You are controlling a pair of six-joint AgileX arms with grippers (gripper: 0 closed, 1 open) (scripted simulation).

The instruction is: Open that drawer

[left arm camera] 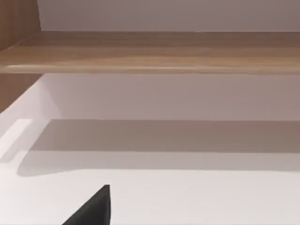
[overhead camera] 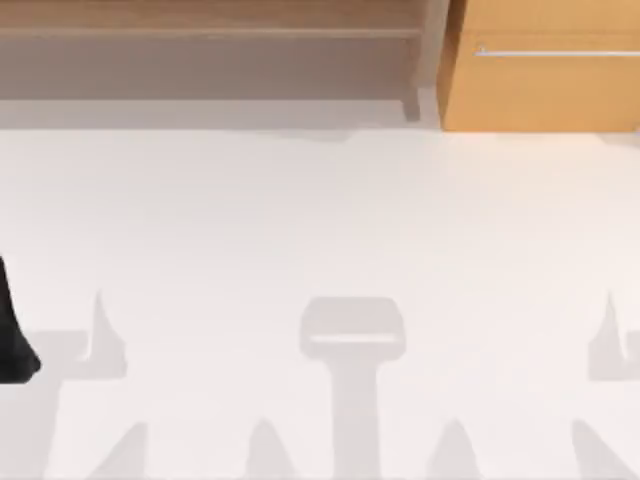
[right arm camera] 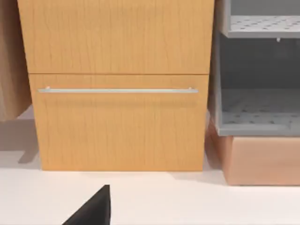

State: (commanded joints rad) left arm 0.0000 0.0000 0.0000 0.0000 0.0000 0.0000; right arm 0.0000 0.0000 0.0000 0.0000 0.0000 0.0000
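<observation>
The drawer (overhead camera: 540, 92) stands at the table's far right, its orange-tan front crossed by a thin silver bar handle (overhead camera: 560, 52). In the right wrist view the drawer (right arm camera: 117, 131) sits shut, flush under an equal wooden panel, with the handle (right arm camera: 117, 90) running along its top. A black part of my right gripper (right arm camera: 93, 208) shows low in that view, well short of the drawer front. My left gripper (overhead camera: 12, 335) is parked at the table's left edge; its black tip (left arm camera: 93, 208) faces the shelf unit.
A duller brown open shelf unit (overhead camera: 210, 50) fills the far left and middle, and its board (left arm camera: 150, 51) spans the left wrist view. Beside the drawer stands a grey rack (right arm camera: 258, 108) on a tan box (right arm camera: 262, 159). White table (overhead camera: 320, 220) lies in front.
</observation>
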